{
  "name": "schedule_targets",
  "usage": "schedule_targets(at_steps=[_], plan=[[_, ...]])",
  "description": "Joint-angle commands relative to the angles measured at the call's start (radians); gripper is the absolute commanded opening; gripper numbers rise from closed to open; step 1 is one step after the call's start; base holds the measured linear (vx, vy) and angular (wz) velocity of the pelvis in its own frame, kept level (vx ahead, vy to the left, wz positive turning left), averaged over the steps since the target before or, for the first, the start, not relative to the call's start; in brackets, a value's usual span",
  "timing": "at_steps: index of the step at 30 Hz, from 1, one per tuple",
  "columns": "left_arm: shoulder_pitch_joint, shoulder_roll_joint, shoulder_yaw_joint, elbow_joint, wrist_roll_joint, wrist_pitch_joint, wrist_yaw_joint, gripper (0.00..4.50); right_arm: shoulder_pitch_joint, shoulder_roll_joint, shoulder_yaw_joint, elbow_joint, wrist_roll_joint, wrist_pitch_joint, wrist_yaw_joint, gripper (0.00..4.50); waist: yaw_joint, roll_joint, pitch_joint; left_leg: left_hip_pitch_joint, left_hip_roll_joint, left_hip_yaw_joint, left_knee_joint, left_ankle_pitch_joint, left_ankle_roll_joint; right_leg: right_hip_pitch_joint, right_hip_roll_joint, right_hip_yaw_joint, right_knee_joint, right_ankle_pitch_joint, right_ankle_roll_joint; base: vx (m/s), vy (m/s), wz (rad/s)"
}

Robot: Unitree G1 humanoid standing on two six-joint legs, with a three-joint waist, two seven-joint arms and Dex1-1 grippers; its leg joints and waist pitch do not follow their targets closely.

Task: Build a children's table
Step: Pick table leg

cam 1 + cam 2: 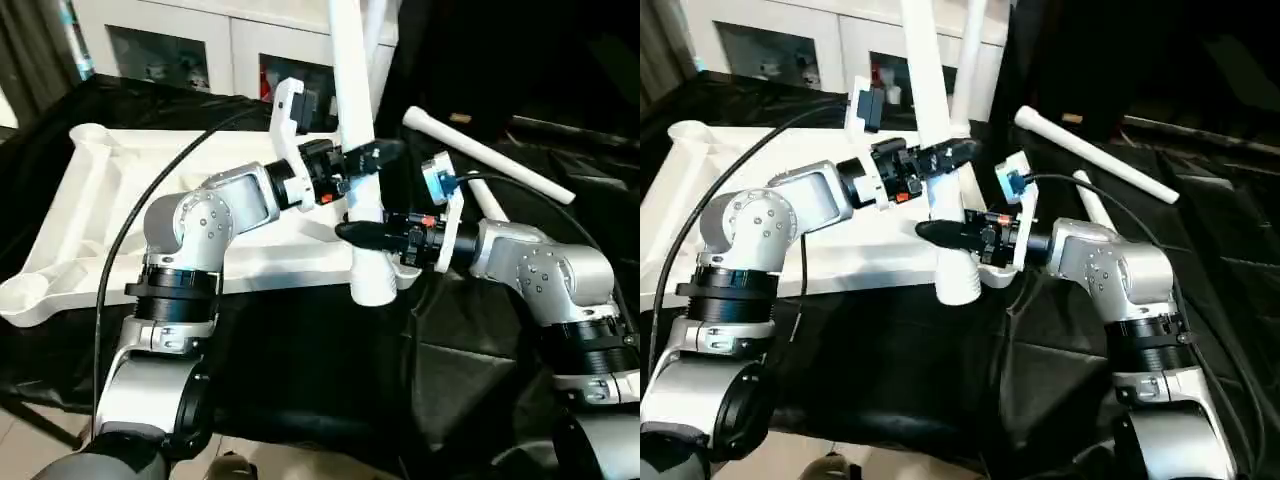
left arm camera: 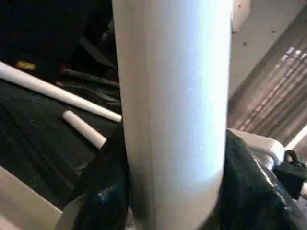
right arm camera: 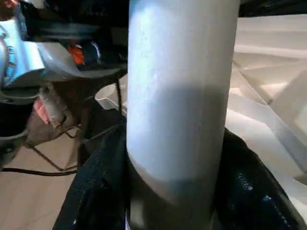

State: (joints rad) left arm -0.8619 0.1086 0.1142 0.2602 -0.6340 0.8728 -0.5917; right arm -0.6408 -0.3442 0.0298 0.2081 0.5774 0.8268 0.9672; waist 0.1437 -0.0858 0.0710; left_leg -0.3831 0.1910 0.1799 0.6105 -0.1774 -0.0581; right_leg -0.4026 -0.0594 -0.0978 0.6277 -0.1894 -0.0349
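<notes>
Forearms: my two silver forearms reach in from the near side over the black cloth [image 1: 330,370] that covers the work surface.
Right gripper [image 1: 352,232]: clenched low on the upright white tubular leg [image 1: 352,130]; in its wrist view black fingers [image 3: 249,191] press both sides of the tube.
Left gripper [image 1: 388,152]: grasping the same leg higher up, fingers [image 2: 103,191] hugging the tube.
Held leg: stands nearly upright, its flared lower end [image 1: 375,285] at the near right corner of the tabletop.
Tabletop: white plastic rectangular tabletop [image 1: 110,200], ribbed underside up, lies left of the leg on the cloth.
Spare legs: two more white tubes [image 1: 490,155] lie on the cloth towards the far right.
Background: white glass-door cabinet [image 1: 200,50] beyond the far edge.
</notes>
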Motion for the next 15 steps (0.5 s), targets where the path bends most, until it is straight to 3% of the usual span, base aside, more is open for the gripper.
schedule_targets(at_steps=[1,5,6,7,15], plan=[[-0.021,-0.002,0.013,0.013,0.003,-0.012,0.022,2.04,-0.021,-0.005,-0.001,-0.001,-0.012,-0.015,-0.006,1.86,0.002,-0.006,-0.082,0.015,0.046,-0.016,-0.062,-0.058,-0.008,0.065,-0.102,0.064,-0.076,-0.182,-0.111,0.000,0.000,0.00],[-0.027,0.006,0.025,0.025,0.000,-0.024,0.014,1.88,-0.013,-0.015,0.038,-0.011,-0.064,-0.089,0.001,1.86,0.001,-0.005,-0.083,0.016,0.047,-0.017,-0.063,-0.050,-0.009,0.064,-0.101,0.063,-0.074,-0.165,-0.112,0.000,0.000,0.00],[-0.027,0.009,0.021,0.023,0.002,-0.027,0.007,1.87,-0.011,-0.015,0.041,-0.011,-0.064,-0.091,0.005,2.21,0.001,-0.005,-0.083,0.016,0.047,-0.017,-0.063,-0.050,-0.009,0.064,-0.101,0.063,-0.074,-0.165,-0.112,0.000,0.000,0.00],[-0.024,0.016,0.007,0.014,0.003,-0.029,-0.015,1.86,-0.010,-0.014,0.042,-0.010,-0.060,-0.091,0.011,2.56,0.001,-0.006,-0.082,0.017,0.047,-0.017,-0.063,-0.050,-0.004,0.063,-0.100,0.064,-0.073,-0.161,-0.116,0.000,0.000,0.00],[-0.019,0.059,-0.075,-0.021,0.026,-0.018,-0.098,1.85,-0.011,-0.056,0.058,-0.006,-0.050,-0.037,0.063,3.04,0.002,-0.002,-0.081,0.018,0.048,-0.017,-0.064,-0.062,-0.006,0.064,-0.100,0.065,-0.074,-0.175,-0.113,0.000,0.000,0.00]])
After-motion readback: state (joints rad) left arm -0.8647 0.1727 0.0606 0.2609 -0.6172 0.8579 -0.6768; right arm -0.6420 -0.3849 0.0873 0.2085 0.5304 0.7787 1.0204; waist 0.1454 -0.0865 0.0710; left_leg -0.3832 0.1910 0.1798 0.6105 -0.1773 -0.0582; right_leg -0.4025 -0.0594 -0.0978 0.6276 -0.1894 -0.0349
